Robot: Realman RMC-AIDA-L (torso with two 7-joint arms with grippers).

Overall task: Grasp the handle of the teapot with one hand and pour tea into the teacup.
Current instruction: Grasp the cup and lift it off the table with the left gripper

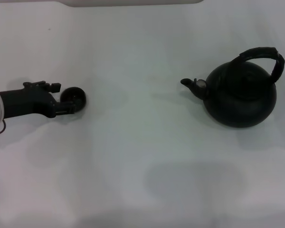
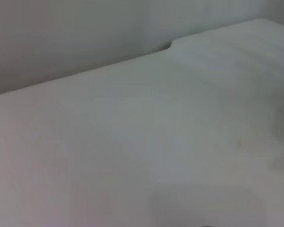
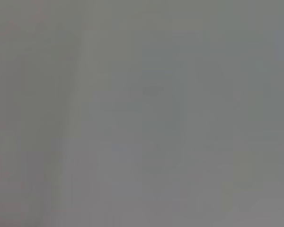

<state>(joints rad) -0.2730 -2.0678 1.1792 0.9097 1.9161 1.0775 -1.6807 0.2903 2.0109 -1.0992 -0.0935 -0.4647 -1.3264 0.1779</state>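
The teapot (image 1: 241, 97) stands on the white table at the right, round and matte black. Its short spout (image 1: 190, 84) points left, and the handle (image 1: 262, 56) arches over its top with nothing touching it. The teacup (image 1: 79, 96), small and black, is at the left. My left gripper (image 1: 70, 102) reaches in from the left edge, its dark fingers (image 1: 65, 112) lying along the teacup's sides and still open. Neither wrist view shows the teacup or the teapot. My right arm is out of view.
The white table (image 1: 142, 156) stretches between teacup and teapot. A pale object's edge (image 1: 133, 2) lies along the far side. The left wrist view shows the table's far edge (image 2: 170, 46) against a grey wall. The right wrist view is plain grey.
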